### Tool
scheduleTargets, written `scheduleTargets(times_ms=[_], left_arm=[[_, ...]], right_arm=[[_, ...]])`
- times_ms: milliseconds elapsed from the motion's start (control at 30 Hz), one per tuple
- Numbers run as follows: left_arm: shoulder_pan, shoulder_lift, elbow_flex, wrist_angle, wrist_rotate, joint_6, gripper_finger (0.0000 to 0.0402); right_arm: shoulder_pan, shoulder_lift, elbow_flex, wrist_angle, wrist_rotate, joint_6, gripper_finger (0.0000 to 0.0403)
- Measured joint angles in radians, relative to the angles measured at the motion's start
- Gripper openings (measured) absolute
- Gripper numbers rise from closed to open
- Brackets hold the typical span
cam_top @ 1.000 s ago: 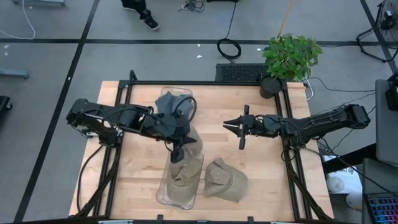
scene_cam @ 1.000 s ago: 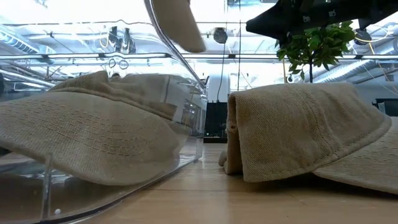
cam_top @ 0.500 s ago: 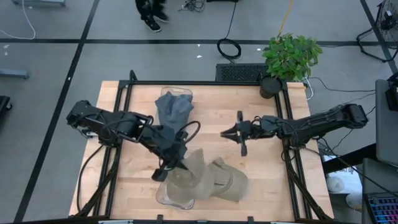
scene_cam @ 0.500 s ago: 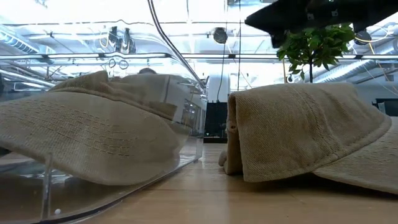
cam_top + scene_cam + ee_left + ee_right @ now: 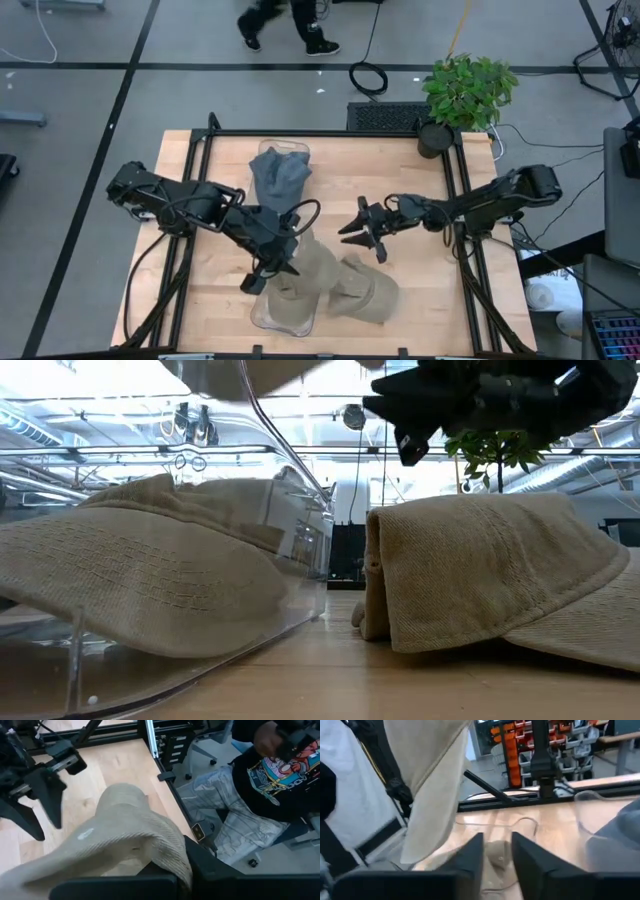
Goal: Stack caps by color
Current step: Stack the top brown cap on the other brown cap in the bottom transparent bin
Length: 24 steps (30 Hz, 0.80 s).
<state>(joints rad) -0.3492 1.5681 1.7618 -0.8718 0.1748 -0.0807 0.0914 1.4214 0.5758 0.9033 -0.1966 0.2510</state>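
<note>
- Wood surface (image 5: 220, 170) w/ black frame; both arms reach in over it from opposite sides.
- Clear bin (image 5: 262, 315) at near edge, left of centre; tan caps inside it (image 5: 140, 580), seen through its wall in low view.
- 2nd clear bin (image 5: 270, 152) at far edge, holding blue-grey caps (image 5: 280, 178).
- Left arm comes from left side; left gripper (image 5: 272, 266) sits above the near bin, clenched on a tan cap (image 5: 312, 268) that hangs from it. Left wrist view: the cap's fabric (image 5: 125, 835) drapes over the gripper's fingers.
- Right arm comes from right side; right gripper (image 5: 360, 232) raised mid-surface, just beside the hanging cap and above the loose one, fingers spread, holding nothing. Right wrist view: fingers (image 5: 470, 855) apart w/ a gap between, the hanging cap (image 5: 432, 780) close in front.
- Loose tan cap (image 5: 362, 290) lies on the surface just right of the near bin; low view shows it (image 5: 480, 575) beside the bin wall.
- Potted plant (image 5: 465, 90) off the far right corner.
- Person's legs (image 5: 285, 25) on floor beyond the surface; another seated person (image 5: 270, 780) in left wrist view.
</note>
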Motion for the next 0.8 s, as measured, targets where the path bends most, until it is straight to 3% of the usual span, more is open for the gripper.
scheduleTargets(times_ms=[200,333,433,667,800], left_arm=[[0.002,0.0,0.0,0.0,-0.002,-0.002,0.0005],[0.002,0.0,0.0,0.0,-0.027,-0.002,0.0005],[0.002,0.0,0.0,0.0,-0.03,-0.003,0.0005],[0.002,0.0,0.0,0.001,-0.03,-0.011,0.0005],[0.002,0.0,0.0,0.001,-0.039,-0.011,0.0005]], right_arm=[[-0.016,0.065,0.079,0.049,-0.163,0.187,0.0217],[-0.016,0.133,0.169,0.034,-0.305,0.234,0.0262],[-0.016,0.174,0.22,0.035,-0.355,0.234,0.0274],[-0.033,0.203,0.265,0.033,-0.362,0.21,0.0268],[-0.024,0.229,0.31,0.035,-0.448,0.234,0.0259]])
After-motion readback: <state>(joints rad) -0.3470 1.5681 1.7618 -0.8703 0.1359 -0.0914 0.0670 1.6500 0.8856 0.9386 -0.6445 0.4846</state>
